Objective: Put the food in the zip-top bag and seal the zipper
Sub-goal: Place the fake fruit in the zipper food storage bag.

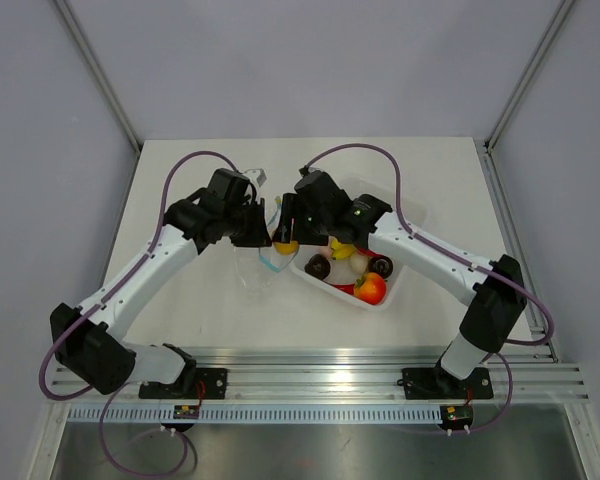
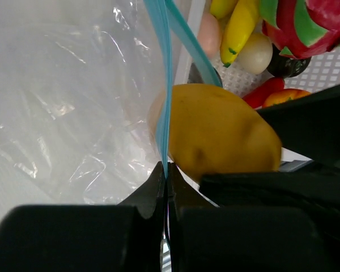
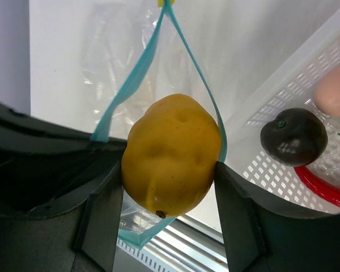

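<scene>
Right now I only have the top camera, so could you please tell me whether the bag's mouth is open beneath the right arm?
Observer: Yes. On the right wrist camera, the two sides of the blue strip spread apart around the yellow fruit, which the right jaws grip from both sides.
Operator: Thank you. Is the bag itself held?
Observer: Yes. The left wrist camera shows the left jaws shut on one side of that strip.

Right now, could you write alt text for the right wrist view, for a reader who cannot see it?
The right gripper holds a yellow fruit in the open mouth of the clear bag, the blue zipper looping around it. At right, a white tray holds a dark fruit.
</scene>
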Motion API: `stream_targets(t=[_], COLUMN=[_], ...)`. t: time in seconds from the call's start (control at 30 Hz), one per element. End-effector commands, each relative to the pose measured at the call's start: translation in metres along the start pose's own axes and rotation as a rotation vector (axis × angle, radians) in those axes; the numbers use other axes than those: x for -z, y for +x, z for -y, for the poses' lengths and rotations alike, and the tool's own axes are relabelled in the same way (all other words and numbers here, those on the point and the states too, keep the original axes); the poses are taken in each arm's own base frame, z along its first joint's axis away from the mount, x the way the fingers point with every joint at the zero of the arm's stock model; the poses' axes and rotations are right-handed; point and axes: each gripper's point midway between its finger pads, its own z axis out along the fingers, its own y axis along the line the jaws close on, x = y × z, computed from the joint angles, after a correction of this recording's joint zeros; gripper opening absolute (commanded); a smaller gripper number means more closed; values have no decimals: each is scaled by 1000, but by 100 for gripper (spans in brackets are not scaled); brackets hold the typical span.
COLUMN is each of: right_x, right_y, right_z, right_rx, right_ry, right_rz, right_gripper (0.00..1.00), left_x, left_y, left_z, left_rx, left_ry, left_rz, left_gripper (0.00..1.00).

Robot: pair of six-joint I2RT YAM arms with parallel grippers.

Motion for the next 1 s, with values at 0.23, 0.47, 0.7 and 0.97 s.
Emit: stream_targets(t=[0.23,0.47,0.7,0.97], right_x=[-1,13,21,35], right_y=[4,0,-5,-12], right_z=[-4,-9,-17,-22], right_rx=[0,-3,-8,-9], right_ry=[-22,-54,-90,-111], right_rz=[-3,18,39,64], right_gripper=[68,75,76,77], left_x=[26,15,1,-12], left_y=[-27,-25,-20,-13], left_z=[37,42,47,55], left_rx=[-24,-12,-10,26], left_ry=[160,194,245,372], left_rz=[109,92,55,-13], left_gripper=[0,0,0,0])
